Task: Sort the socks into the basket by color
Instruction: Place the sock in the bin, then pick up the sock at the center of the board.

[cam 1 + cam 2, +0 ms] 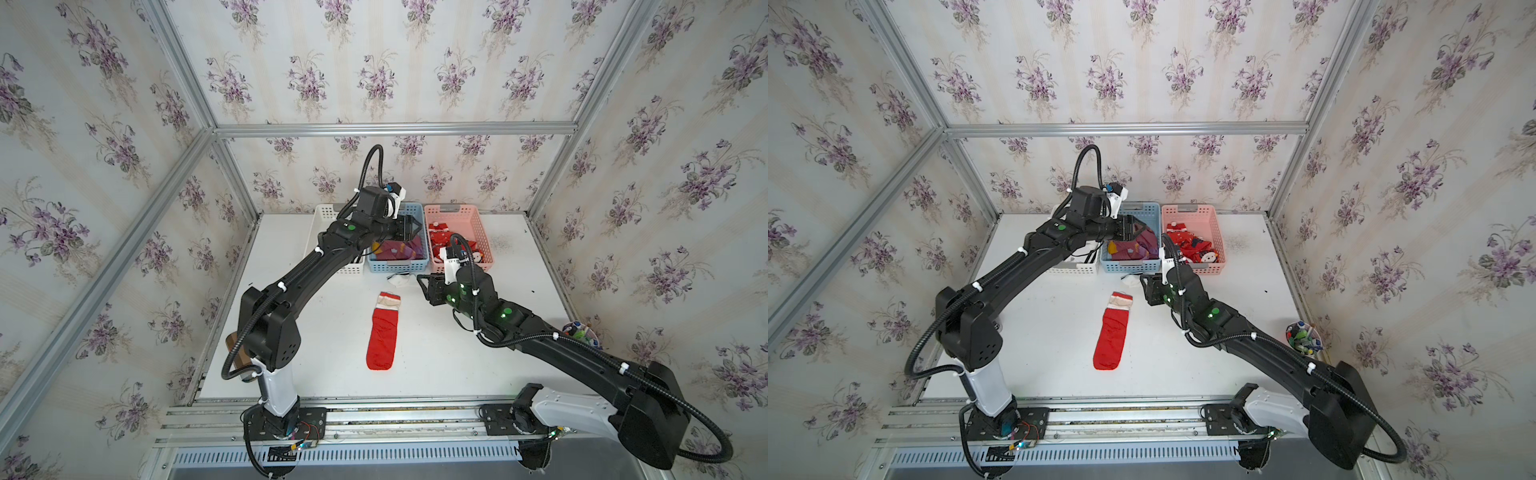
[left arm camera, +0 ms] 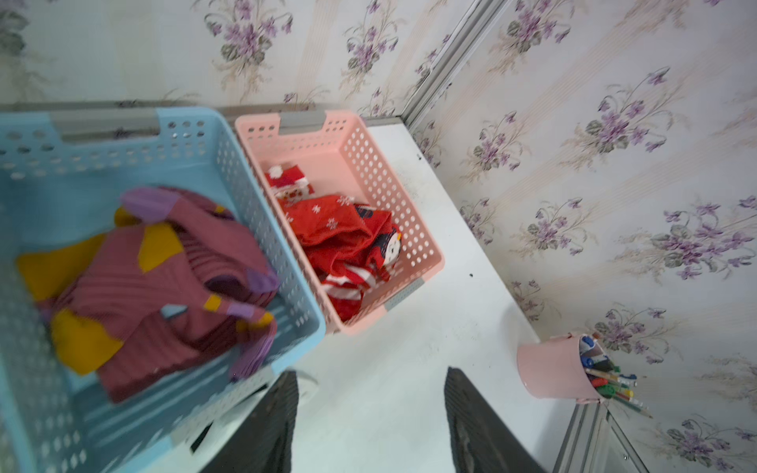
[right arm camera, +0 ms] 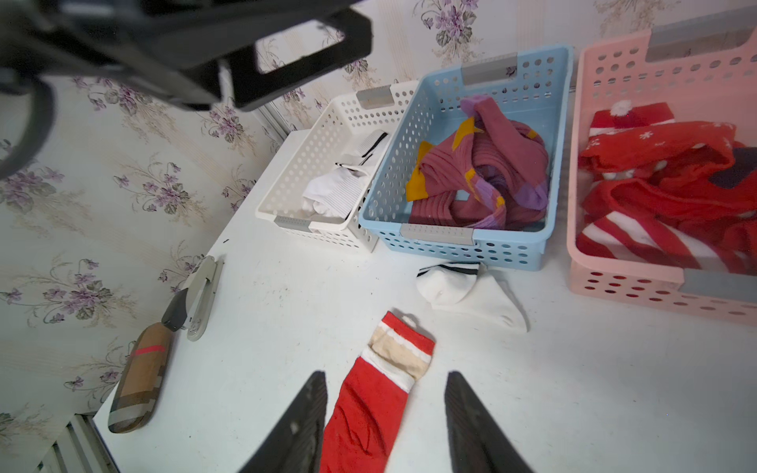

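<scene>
1. Socks: red sock (image 1: 381, 332) and white sock (image 3: 471, 293) on table (image 1: 457, 365); others binned.
2. Left gripper (image 2: 370, 372), right gripper (image 3: 385, 376) — jaws open, empty.
3. Risk — cuff-only pinch; red sock's toe snags pink basket (image 3: 635, 286) rim.

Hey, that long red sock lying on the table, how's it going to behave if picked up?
Probably floppy: the red sock lies flat and creased, so it should drape from the pinched end. Likely light: thin fabric. Pushed, it would probably bunch rather than slide or roll.
</scene>
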Robot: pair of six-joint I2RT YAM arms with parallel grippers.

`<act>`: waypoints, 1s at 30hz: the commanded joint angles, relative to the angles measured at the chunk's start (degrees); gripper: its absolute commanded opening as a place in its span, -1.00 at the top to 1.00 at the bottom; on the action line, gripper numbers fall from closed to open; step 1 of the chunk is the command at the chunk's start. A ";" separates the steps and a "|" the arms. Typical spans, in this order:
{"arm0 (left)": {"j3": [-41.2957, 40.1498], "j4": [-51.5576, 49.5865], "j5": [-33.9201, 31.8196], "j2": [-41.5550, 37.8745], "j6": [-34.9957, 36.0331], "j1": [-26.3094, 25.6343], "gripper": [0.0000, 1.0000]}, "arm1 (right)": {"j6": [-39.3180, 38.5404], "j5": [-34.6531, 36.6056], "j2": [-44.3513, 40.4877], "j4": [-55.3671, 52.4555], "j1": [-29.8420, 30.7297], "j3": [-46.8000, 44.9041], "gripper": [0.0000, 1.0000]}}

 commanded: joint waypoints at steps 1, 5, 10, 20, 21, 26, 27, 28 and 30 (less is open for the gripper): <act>-7.20 2.73 -3.52 -5.61 0.02 1.07 -0.19 | -0.44 -1.30 2.27 1.03 -0.02 1.14 0.04; -15.51 2.80 -7.45 -12.36 0.61 2.11 -0.23 | -0.51 -2.47 5.31 2.87 0.03 1.32 0.06; -21.78 0.41 -9.71 -17.56 1.52 3.75 -0.23 | 0.51 -4.65 9.82 5.14 0.04 1.13 0.09; -34.75 -0.05 -10.77 -26.34 0.07 6.35 -0.23 | 3.16 -6.90 17.25 8.85 1.91 -1.56 0.14; -35.45 -0.30 -10.55 -27.05 0.03 6.56 -0.22 | 3.12 -6.42 17.70 8.80 2.43 -1.78 0.14; -38.46 -1.90 -11.17 -29.50 -0.29 6.87 -0.21 | 3.48 -6.10 20.85 9.73 3.19 -2.49 0.14; -39.05 -2.00 -11.24 -29.96 -0.43 6.96 -0.22 | 3.59 -6.37 21.80 10.08 3.37 -2.49 0.14; -39.56 -2.01 -11.32 -30.34 -0.54 7.01 -0.22 | 3.57 -6.59 22.51 10.45 3.46 -2.46 0.14; -40.41 -2.25 -11.39 -31.15 -0.75 7.17 -0.22 | 3.66 -7.14 24.48 11.18 3.56 -2.10 0.15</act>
